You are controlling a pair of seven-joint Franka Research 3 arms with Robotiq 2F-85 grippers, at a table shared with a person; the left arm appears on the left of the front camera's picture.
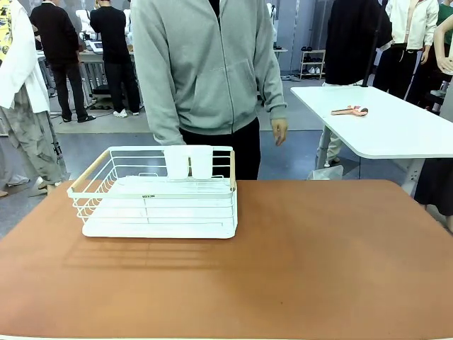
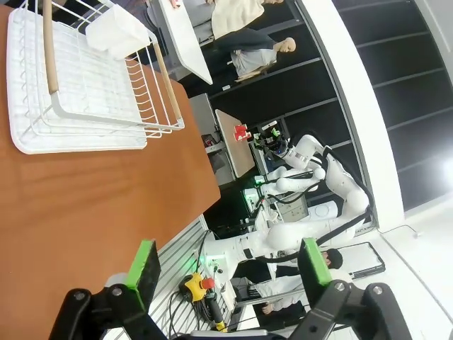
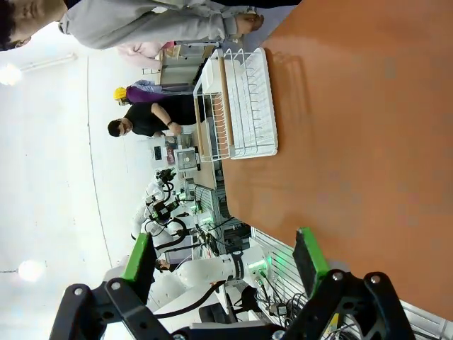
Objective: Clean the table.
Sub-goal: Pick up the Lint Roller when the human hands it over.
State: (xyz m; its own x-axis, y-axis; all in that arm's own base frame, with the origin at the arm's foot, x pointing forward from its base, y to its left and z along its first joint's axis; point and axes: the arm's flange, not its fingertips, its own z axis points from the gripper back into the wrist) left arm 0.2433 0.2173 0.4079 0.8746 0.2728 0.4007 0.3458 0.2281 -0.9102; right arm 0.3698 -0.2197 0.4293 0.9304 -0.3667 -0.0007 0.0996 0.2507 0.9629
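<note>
The reddish-brown table [image 1: 304, 255] spreads across the front view. My left gripper [image 2: 226, 268] is open, its green-padded fingers [image 2: 145, 262] wide apart and nothing between them, hovering beyond the table's edge [image 2: 205, 191]. In the right wrist view, my right gripper [image 3: 225, 261] is also open and empty, raised off the side of the table [image 3: 354, 156]. A person in a grey hoodie [image 1: 205, 71] stands at the far side, hands hanging down.
A white wire dish rack [image 1: 159, 195] with wooden handles and two white cups [image 1: 190, 161] sits on the table's far left; the same rack [image 2: 78, 78] [image 3: 237, 106] appears in both wrist views. A smaller white table [image 1: 389, 124] stands at the back right.
</note>
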